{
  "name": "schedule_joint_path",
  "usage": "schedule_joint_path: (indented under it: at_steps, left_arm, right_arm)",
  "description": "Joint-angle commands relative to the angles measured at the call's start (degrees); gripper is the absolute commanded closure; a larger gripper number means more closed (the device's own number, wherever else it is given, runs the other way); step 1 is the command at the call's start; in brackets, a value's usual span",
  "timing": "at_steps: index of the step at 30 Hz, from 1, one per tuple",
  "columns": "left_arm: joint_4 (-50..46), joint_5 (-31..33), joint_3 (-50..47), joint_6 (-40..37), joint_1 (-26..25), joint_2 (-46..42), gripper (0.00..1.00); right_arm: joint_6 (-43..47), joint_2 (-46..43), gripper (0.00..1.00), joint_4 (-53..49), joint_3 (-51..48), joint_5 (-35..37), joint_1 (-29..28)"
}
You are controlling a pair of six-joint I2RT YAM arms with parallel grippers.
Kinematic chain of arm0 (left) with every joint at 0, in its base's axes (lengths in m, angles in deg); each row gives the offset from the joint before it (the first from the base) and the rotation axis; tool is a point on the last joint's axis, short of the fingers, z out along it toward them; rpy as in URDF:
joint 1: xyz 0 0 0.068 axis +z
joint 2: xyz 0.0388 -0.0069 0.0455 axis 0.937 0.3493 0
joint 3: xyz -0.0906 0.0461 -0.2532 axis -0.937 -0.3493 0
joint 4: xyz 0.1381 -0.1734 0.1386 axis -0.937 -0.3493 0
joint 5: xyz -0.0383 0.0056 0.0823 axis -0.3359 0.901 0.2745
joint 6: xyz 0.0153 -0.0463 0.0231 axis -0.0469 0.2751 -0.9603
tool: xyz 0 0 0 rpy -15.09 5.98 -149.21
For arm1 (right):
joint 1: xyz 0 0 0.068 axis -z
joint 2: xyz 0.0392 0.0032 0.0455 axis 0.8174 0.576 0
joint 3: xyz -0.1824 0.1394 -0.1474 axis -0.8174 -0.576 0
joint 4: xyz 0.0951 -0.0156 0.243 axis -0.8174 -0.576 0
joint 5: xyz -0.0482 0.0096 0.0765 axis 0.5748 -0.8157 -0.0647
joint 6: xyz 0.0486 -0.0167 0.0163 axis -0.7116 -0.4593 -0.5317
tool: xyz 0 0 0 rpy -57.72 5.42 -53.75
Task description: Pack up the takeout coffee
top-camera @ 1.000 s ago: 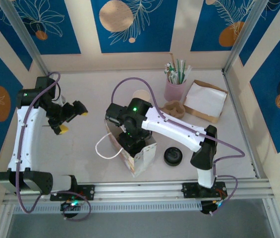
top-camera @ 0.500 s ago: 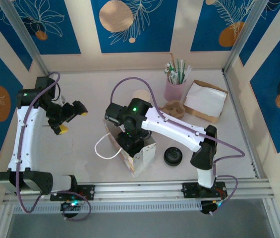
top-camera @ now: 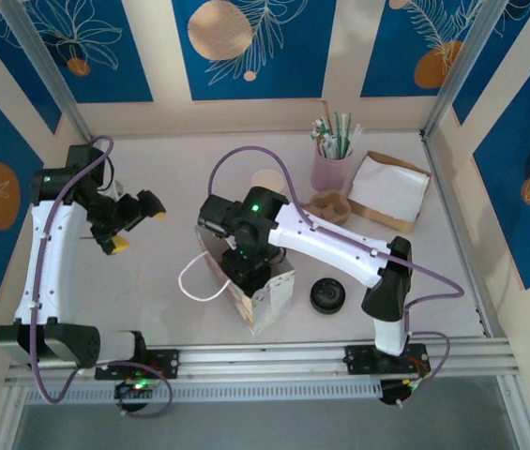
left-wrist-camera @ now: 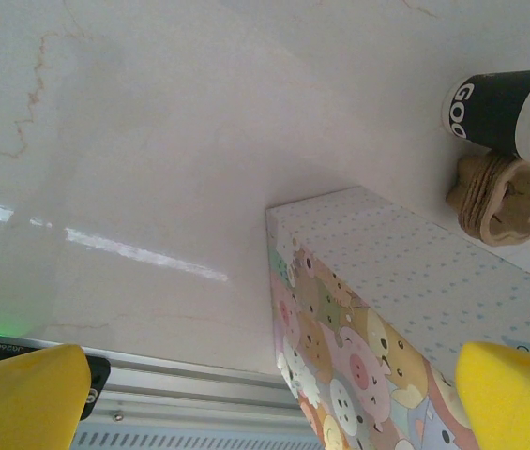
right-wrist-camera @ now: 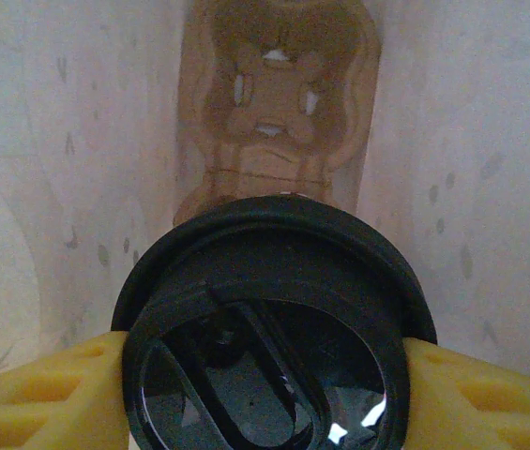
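The takeout coffee's black lid point(right-wrist-camera: 265, 347) fills the lower part of the right wrist view. My right gripper point(right-wrist-camera: 265, 398) is shut on it, one yellow finger point(right-wrist-camera: 39, 398) pressed on each side. Pale bag walls point(right-wrist-camera: 30, 141) surround it, so the cup is inside the cartoon-printed paper bag point(top-camera: 269, 292). From above, the right wrist point(top-camera: 246, 258) reaches down into the bag's mouth, hiding cup and fingers. My left gripper point(top-camera: 139, 229) hangs open left of the bag with nothing in it. Its view shows the bag's side point(left-wrist-camera: 377, 309) between its fingers.
Another round black lid point(top-camera: 327, 295) sits right of the bag; I cannot tell if a cup is under it. A lidless dark-banded paper cup point(left-wrist-camera: 499, 108), a brown holder point(top-camera: 328, 204), a pink straw cup point(top-camera: 330, 169) and a napkin box point(top-camera: 388, 190) stand behind.
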Motion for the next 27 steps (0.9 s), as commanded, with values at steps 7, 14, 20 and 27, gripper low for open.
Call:
schedule_joint_path:
  at_steps: [7, 14, 20, 27]
  left_arm:
    - [0.73, -0.61, 0.37, 0.61, 0.7, -1.08, 0.0]
    - [1.09, -1.07, 0.46, 0.6, 0.7, -0.6, 0.0]
    - [1.04, -0.92, 0.55, 0.59, 0.7, -0.62, 0.0]
    - [0.79, -0.91, 0.73, 0.42, 0.7, -0.27, 0.0]
  right_arm:
    - [0.26, -4.45, 0.41, 1.1, -3.03, 2.0, -0.97]
    - [0.28, -4.1, 0.41, 0.95, -2.81, 1.83, -1.17]
    - [0.38, -3.93, 0.4, 0.89, -2.88, 1.79, -1.14]
    - [0.13, -4.18, 0.4, 1.41, -3.8, 1.92, -1.27]
